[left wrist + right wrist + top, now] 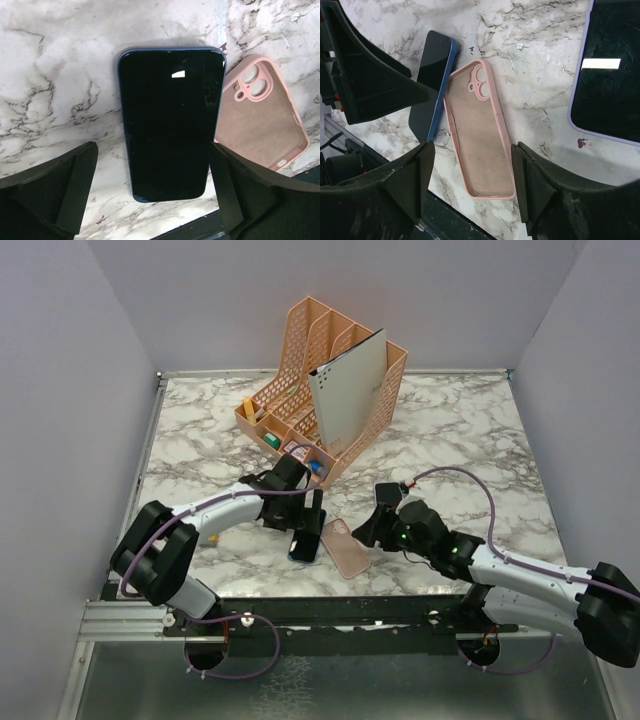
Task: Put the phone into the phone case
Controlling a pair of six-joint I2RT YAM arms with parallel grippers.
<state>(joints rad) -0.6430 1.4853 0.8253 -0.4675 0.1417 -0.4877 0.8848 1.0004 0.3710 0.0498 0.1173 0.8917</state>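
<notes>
A dark phone with a blue edge (pixel 170 125) lies screen up on the marble table, near its front edge; it also shows in the top view (pixel 303 548) and the right wrist view (pixel 432 85). An empty pink case (pixel 480 135) lies open side up just right of it, touching or nearly touching its edge (pixel 260 120) (pixel 346 548). My left gripper (pixel 152 197) (pixel 307 520) is open and hovers over the phone, one finger on each side. My right gripper (pixel 472 182) (pixel 372 525) is open and empty, its fingers just right of the case.
A second phone in a lavender case (pixel 610 70) lies to the right of the pink case. An orange mesh desk organiser (pixel 325 390) with a grey folder stands at the back centre. The table's black front rail (pixel 330 608) runs close below the phone and case.
</notes>
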